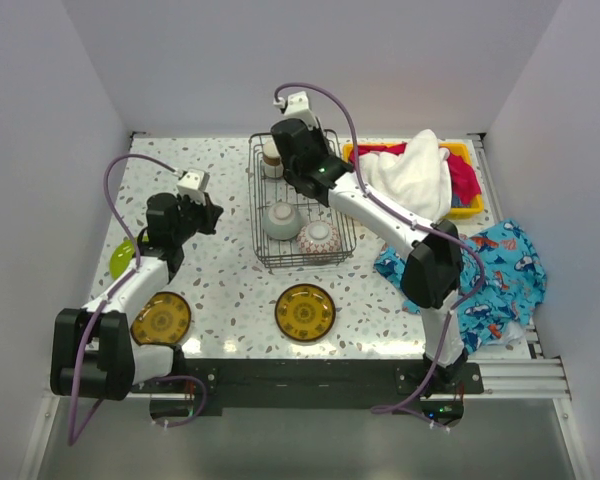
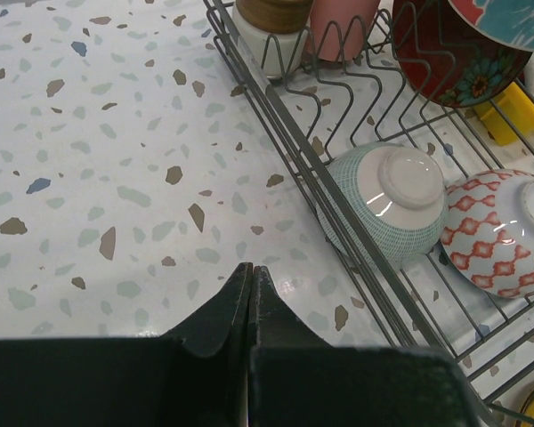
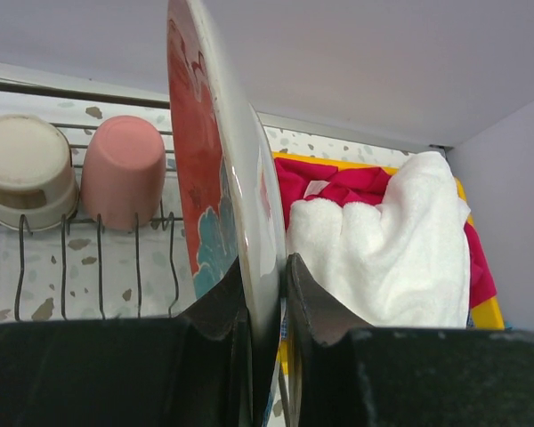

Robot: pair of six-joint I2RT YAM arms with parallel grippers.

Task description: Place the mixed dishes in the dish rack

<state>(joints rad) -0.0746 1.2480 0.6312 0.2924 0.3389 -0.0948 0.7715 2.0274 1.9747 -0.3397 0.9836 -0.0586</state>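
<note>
The dark wire dish rack [image 1: 263,200] stands at the table's centre back. In it lie a pale green bowl [image 1: 282,220], a red-patterned bowl [image 1: 319,237] and a cream cup [image 1: 271,158]. My right gripper [image 3: 265,276] is shut on the rim of the red teal-rimmed plate [image 3: 209,160] and holds it upright over the rack's back part, beside a pink cup [image 3: 123,169]. My left gripper [image 2: 251,271] is shut and empty above bare table, left of the rack [image 2: 285,133]. Two amber plates [image 1: 161,318] [image 1: 305,312] and a lime-green plate [image 1: 122,257] lie on the table.
A yellow bin [image 1: 467,208] with a white towel [image 1: 410,175] and red cloth stands right of the rack. A blue fish-print cloth [image 1: 495,275] lies at the right edge. White walls close in the left, back and right sides.
</note>
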